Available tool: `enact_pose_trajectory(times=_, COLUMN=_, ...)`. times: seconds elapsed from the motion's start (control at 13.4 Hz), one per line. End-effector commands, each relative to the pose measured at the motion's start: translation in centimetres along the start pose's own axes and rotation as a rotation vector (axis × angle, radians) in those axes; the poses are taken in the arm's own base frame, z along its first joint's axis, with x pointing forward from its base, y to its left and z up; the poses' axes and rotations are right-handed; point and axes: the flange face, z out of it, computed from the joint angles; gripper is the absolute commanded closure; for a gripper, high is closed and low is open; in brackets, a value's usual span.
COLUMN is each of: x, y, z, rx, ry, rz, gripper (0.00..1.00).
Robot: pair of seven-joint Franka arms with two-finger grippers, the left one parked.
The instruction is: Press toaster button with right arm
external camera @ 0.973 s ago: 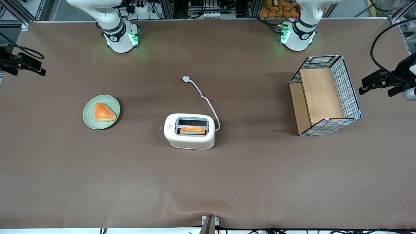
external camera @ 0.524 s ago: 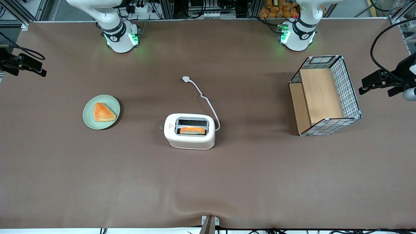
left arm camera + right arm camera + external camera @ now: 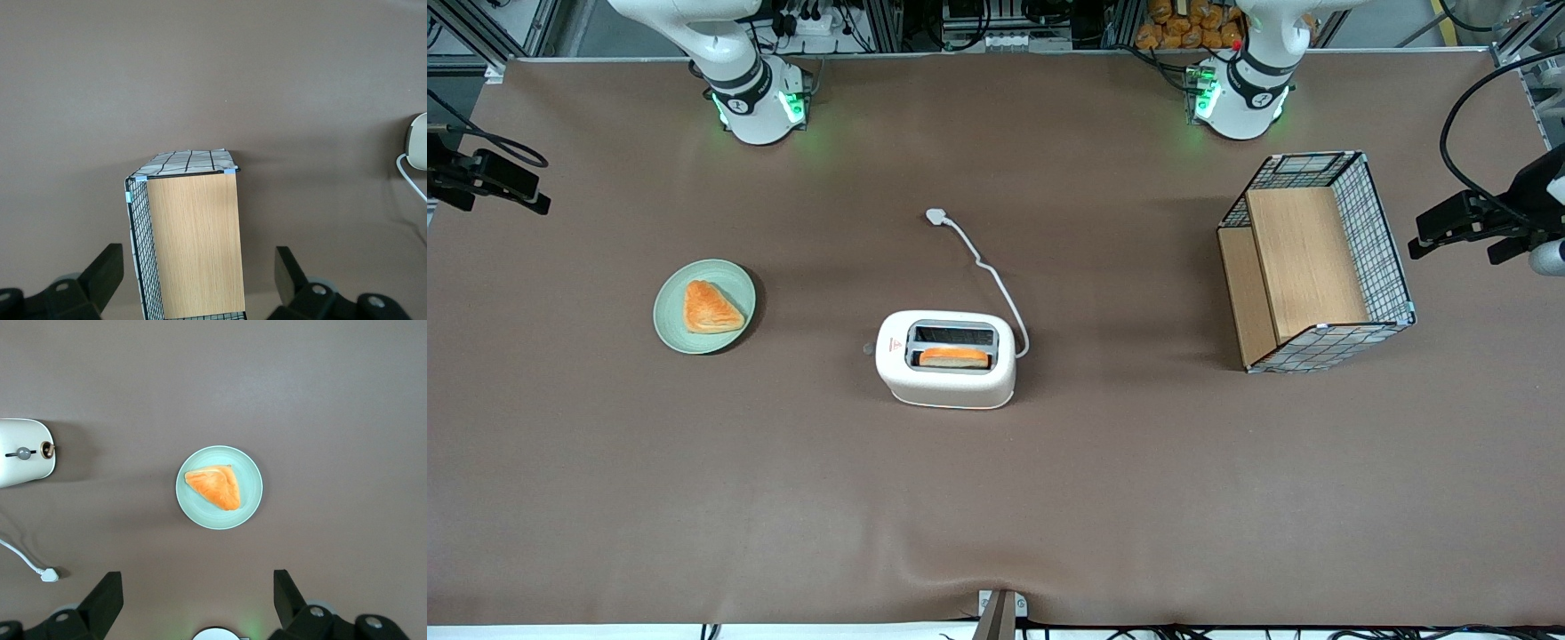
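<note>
Right wrist view: open, empty hand (image 3: pixel 197 603) of the right arm (image 3: pixel 729 67) hung over a plated pastry (image 3: pixel 214 487), w/ toaster button (image 3: pixel 24 453) well off sideways on the toaster (image 3: pixel 946 358), mid-tabletop (image 3: pixel 1049 498).

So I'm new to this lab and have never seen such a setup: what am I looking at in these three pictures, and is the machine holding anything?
These are two robot arms bolted at the table's edge farthest from the front camera. One picture looks down on the whole table from the front; the other two come from cameras on the arms' wrists, looking straight down.

The working arm's gripper hangs open and empty above a green plate with a pastry, well short of the toaster.

On the brown table, the toaster stands mid-table with a slice of bread in the slot nearer the front camera and a white cord trailing away unplugged. Its button, the thing to press, is the small grey knob on its narrow end. A wire-and-wood basket sits toward the parked arm's end.
</note>
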Motion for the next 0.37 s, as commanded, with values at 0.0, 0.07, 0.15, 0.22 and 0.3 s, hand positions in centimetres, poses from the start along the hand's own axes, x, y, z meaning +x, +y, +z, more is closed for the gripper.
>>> enact_pose_trajectory(times=0.0, x=-0.26, y=0.35, z=-0.58, rx=-0.022, ry=0.017, rz=0.015, gripper=0.00)
enact_pose_trajectory(times=0.07, x=-0.22, y=0.35, z=-0.62, rx=-0.022, ry=0.022, rz=0.015, gripper=0.00)
enact_pose_trajectory(times=0.15, x=-0.23, y=0.27, z=-0.61, rx=-0.023, ry=0.020, rz=0.013, gripper=0.00)
enact_pose_trajectory(times=0.22, x=-0.22, y=0.35, z=-0.62, rx=-0.022, ry=0.022, rz=0.015, gripper=0.00)
enact_pose_trajectory(times=0.3, x=-0.22, y=0.43, z=-0.62, rx=-0.022, ry=0.022, rz=0.016, gripper=0.00)
